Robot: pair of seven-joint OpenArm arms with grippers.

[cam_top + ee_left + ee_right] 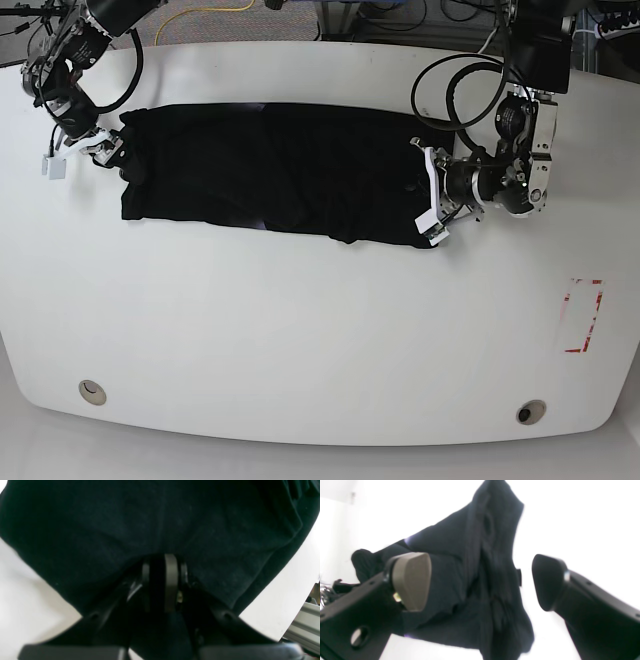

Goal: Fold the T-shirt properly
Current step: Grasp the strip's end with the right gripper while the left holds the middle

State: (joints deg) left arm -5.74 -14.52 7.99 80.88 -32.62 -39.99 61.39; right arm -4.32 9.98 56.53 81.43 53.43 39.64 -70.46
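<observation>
T-shirt (270, 170) lies banded across the bench (300, 330); left fingers (171, 580) clamp its 3 o'clock edge, right fingers (411, 580) apart: regrip squarely before folding.

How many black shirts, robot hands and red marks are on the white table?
Black T-shirt: 1
Robot hands: 2, the left hand and the right hand
Red mark: 1
Total: 4

table: black soft-fabric T-shirt (270, 170) lies on my white table (300, 340) | my left gripper (432, 195) at one end, apparently clamping it | my right gripper (100, 150) at the other
</observation>
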